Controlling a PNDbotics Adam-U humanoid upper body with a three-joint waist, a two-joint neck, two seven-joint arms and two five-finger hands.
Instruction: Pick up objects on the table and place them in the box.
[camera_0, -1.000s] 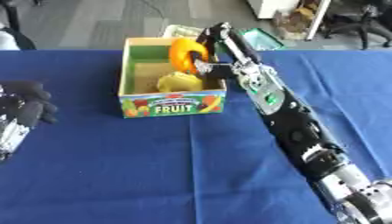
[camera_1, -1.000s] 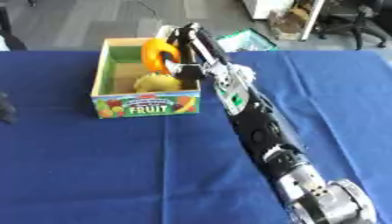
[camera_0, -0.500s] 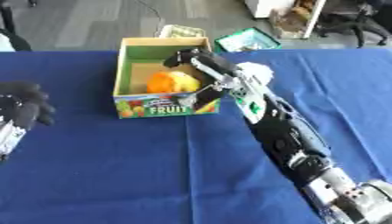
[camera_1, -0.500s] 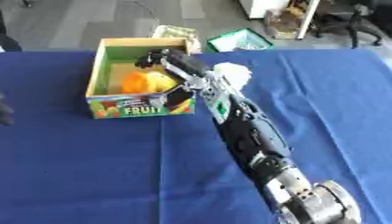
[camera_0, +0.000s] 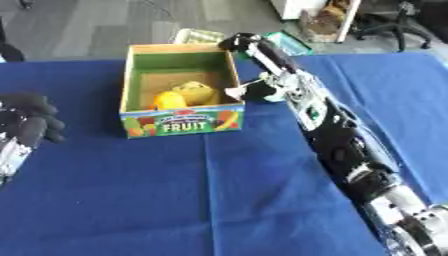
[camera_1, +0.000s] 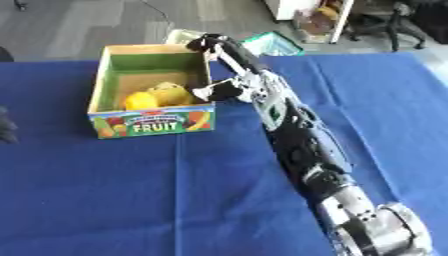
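right hand (camera_0: 254, 50): stretched out along the box's right wall, fingertips up at the far right corner. Fingers look straight and nothing is in them; thumb sticks out toward the wall, just beside the rim.
box (camera_0: 136, 75): cardboard, green inside, "FRUIT" on the front panel. It sits directly left of your right hand, touching or nearly touching it, I can't tell which.
orange fruit (camera_0: 168, 100): inside the box, front half, against the front wall.
yellow object (camera_0: 195, 92): inside the box, right beside the orange one and touching it; lumpy, can't identify it further.
left hand (camera_0: 24, 124): idle at the left edge of the left eye view, fingers curled, holding nothing, well apart from the box.
blue table (camera_0: 192, 200): no loose object visible on the cloth in either view.
next move (judgement): your right hand is nearer the box, so pull it back and right, away from the wall.
obstacle: the box's right wall; dragging the thumb sideways could shove the box.
background: green basket (camera_1: 273, 43) beyond the far table edge, not in the way.
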